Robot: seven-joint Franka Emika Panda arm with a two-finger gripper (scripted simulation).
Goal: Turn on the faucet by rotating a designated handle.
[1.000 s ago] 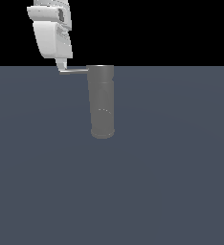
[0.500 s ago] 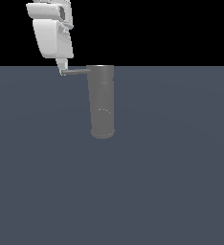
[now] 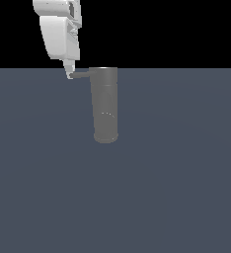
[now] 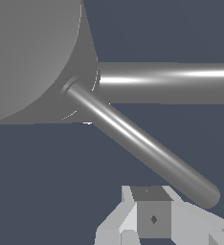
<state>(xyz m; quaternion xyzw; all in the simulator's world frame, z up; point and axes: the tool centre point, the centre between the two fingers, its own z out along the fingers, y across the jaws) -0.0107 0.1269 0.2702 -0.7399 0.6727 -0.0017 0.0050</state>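
hand (image 3: pixel 69 74) fingers' spread indiscernible, faucet (image 4: pixel 32 52) cropped

No text, label, brand, number or sign can be read in either view. The faucet (image 3: pixel 105 104) is shown as plain glossy grey, its handle (image 3: pixel 80 75) is unmarked, and nothing is printed on the white end effector (image 3: pixel 69 74) or on the worktop (image 3: pixel 176 188). In the wrist view a small dark diamond-shaped mark is seen on a grey block of the end effector (image 4: pixel 153 219), but nothing legible is formed by it.
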